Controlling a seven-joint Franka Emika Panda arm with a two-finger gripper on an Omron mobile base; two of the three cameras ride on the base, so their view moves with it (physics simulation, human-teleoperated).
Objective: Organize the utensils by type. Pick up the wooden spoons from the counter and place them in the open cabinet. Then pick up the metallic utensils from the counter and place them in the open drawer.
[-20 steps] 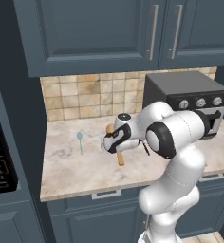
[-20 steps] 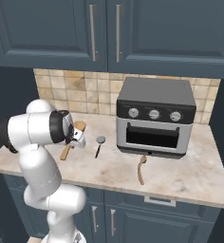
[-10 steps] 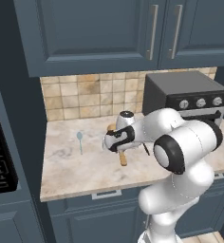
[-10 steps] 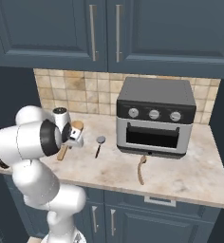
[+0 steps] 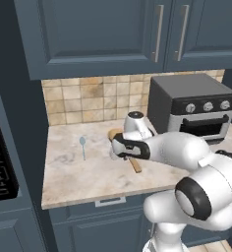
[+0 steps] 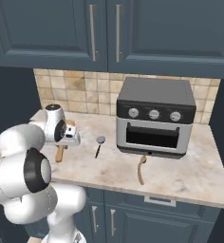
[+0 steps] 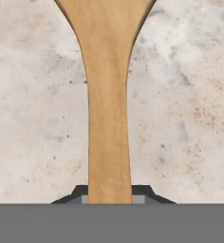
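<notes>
We are closing the gripper (image 7: 109,197) on the neck of the wooden spoon (image 7: 108,95), and in the hand view its neck is running straight up from between the two dark tips, which are pressing on either side of it. Compared with a second ago, the arm has folded back toward its base, and the hand, already on the spoon (image 5: 133,163), has risen a little and turned with it; the jaw gap has hardly altered in that time. The spoon has turned with the hand and is just off the stone, so we judge the grip made and the lift begun. The small pale metal spoon (image 5: 82,144) is lying well to the gripper's left, the black-handled utensil (image 6: 99,144) just to its right, both untouched.
</notes>
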